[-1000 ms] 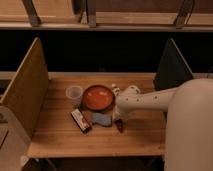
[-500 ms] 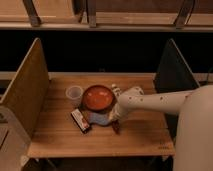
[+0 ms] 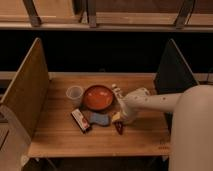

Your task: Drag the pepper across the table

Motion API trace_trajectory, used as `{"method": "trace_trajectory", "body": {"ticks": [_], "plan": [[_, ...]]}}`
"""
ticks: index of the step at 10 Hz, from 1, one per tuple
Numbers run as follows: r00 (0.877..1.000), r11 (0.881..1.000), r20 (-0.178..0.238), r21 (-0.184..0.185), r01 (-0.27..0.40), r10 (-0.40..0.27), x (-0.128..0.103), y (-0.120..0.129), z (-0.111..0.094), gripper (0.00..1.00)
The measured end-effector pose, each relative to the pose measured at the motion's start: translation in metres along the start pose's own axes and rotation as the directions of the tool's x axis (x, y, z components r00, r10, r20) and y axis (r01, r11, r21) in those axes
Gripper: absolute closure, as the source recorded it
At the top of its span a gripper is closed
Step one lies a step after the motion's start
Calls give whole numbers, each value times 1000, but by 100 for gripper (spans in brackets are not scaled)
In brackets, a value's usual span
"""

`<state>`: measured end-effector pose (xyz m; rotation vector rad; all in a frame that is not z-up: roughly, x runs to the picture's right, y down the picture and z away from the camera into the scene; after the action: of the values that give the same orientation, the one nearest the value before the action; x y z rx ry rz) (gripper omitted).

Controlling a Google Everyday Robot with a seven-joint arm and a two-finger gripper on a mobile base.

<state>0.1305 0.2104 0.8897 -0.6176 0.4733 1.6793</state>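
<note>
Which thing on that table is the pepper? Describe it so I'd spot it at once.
On the wooden table, find the orange bowl in the middle. Just in front of its right-hand rim as pictured, at the tip of the robot's gripper, lies the pepper. It is small, slender and dark red, unlike the flat red-and-dark bar and the blue thing beside it.

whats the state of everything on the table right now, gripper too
gripper: shut, low at the pepper's upper end, grip unclear
pepper: lying on the table, right of the blue pad
orange bowl: upright, looks empty
clear cup: upright, left of the orange bowl
red-and-dark bar: lying flat
blue pad: lying flat beside the red-and-dark bar
</note>
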Motion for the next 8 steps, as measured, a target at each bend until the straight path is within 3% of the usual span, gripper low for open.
{"method": "trace_trajectory", "body": {"ticks": [5, 8], "plan": [[990, 987, 40, 84, -140, 137, -8, -69, -10, 100], [986, 982, 44, 95, -166, 162, -9, -82, -8, 100]]}}
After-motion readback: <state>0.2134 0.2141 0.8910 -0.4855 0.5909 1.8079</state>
